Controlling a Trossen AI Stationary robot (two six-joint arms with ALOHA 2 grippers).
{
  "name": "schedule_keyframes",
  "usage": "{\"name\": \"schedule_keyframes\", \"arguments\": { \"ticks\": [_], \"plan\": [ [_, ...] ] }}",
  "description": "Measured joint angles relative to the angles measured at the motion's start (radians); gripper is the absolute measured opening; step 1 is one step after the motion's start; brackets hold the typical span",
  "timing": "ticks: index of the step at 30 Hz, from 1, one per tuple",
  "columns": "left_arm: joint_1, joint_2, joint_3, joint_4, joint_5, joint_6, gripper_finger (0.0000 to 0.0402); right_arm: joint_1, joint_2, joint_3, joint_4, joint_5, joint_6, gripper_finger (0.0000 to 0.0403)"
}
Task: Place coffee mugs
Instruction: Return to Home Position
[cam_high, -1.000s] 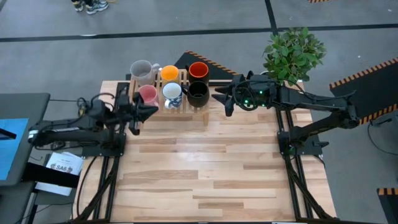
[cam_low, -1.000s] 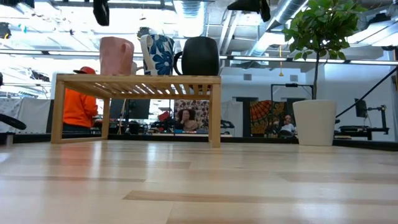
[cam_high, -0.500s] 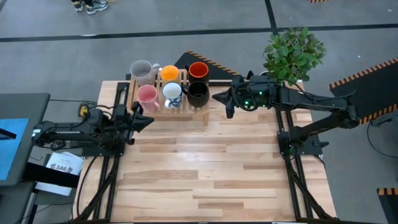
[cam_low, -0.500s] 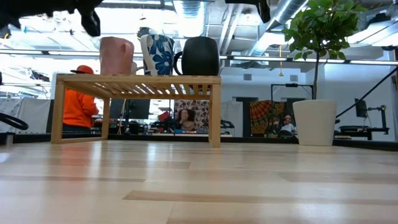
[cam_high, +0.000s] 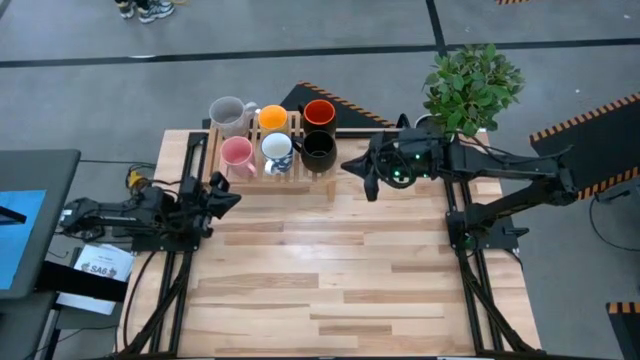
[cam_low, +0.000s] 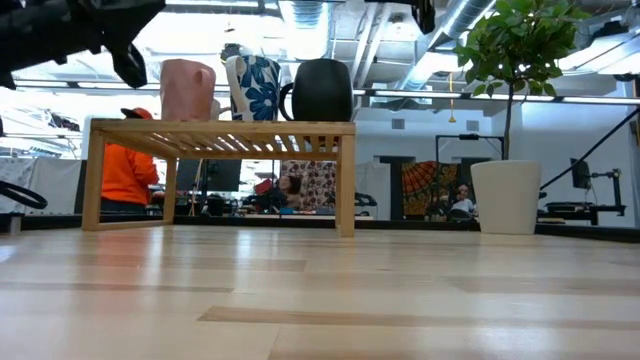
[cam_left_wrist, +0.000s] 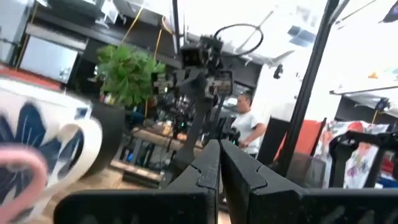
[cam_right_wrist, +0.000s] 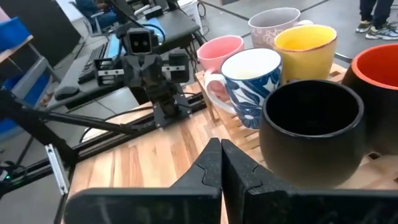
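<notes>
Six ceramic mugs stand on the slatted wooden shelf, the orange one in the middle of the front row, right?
No. The high view shows the white blue-flowered ceramic mug in that middle spot; the orange ceramic mug stands behind it.

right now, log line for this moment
pink mug on shelf | left hand shut, clear of shelf | right hand shut, near black mug

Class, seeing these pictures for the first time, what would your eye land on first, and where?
Six colourful mugs crowd a small wooden shelf at the far edge of the table, in two rows of three. A leafy potted plant stands at the far right corner. The left gripper and right gripper, both shut and empty, hang on either side of the shelf.
</notes>
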Motion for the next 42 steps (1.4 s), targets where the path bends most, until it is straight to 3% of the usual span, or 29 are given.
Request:
{"name": "schedule_keyframes", "arguments": {
  "ticks": [7, 20, 26, 35, 42],
  "plan": [
    [0.0, -0.06, -0.01, -0.124, 0.005, 0.041, 0.0, 0.012, 0.0, 0.0, 0.005, -0.025, 0.01, 0.0019],
    [0.0, -0.063, -0.011, -0.151, -0.019, 0.1, 0.0, 0.092, 0.0, 0.0, 0.0, -0.036, -0.019, 0.002],
    [0.0, -0.063, -0.012, -0.168, -0.029, 0.125, 0.0, 0.108, 0.0, 0.0, -0.051, -0.129, -0.054, 0.002],
    [0.0, -0.061, -0.013, -0.394, -0.029, 0.124, 0.0, 0.132, -0.077, -0.006, -0.163, -0.148, -0.153, 0.002],
    [0.001, -0.046, -0.009, -0.615, -0.014, 0.125, 0.0, 0.147, -0.27, -0.257, 0.02, -0.177, -0.127, 0.002]
  ]
}}
